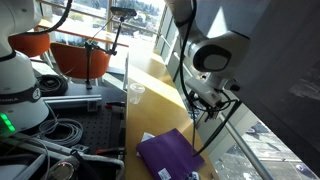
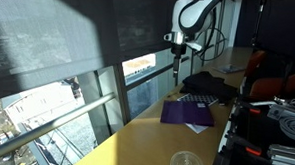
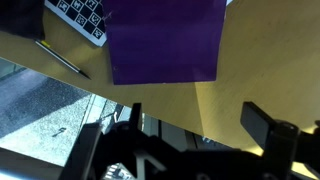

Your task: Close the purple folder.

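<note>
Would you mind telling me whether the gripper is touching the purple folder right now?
Apart: in the wrist view, bare yellow ledge separates the purple folder from the open gripper.

The arm (image 2: 194,11) is glossy white with rounded joint housings, and its end effector (image 3: 195,125) is black.

No legible text or labels anywhere.
</note>
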Tool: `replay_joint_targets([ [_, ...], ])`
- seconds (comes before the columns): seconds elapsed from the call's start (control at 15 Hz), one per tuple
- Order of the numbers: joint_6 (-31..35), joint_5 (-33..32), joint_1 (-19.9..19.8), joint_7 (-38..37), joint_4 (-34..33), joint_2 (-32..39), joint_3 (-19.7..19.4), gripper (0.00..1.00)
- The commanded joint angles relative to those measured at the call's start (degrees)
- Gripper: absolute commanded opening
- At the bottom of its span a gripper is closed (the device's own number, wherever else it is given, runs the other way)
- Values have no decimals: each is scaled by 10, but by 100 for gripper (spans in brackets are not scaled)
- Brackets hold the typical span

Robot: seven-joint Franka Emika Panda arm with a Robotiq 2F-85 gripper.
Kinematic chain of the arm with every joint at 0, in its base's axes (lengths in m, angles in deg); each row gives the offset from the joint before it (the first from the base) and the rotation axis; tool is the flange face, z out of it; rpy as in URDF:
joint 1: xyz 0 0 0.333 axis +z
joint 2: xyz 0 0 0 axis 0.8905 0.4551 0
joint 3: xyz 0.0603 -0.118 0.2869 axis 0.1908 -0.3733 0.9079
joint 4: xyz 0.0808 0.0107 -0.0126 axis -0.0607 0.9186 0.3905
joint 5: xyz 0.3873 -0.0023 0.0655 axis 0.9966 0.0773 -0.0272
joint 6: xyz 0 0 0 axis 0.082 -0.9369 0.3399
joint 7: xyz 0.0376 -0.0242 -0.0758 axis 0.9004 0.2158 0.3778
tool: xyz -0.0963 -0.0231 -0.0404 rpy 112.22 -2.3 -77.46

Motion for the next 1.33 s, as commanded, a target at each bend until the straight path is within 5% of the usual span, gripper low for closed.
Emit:
replay_joint_targets([
  [0.0, -102, 83, -35, 16, 93, -109, 9, 100],
  [0.2, -174, 144, -52, 16, 154, -170, -22, 100],
  [0.73, -128, 127, -54, 101, 302, -294, -114, 100],
  [1.27, -131, 87, 1, 81, 314, -372, -102, 100],
])
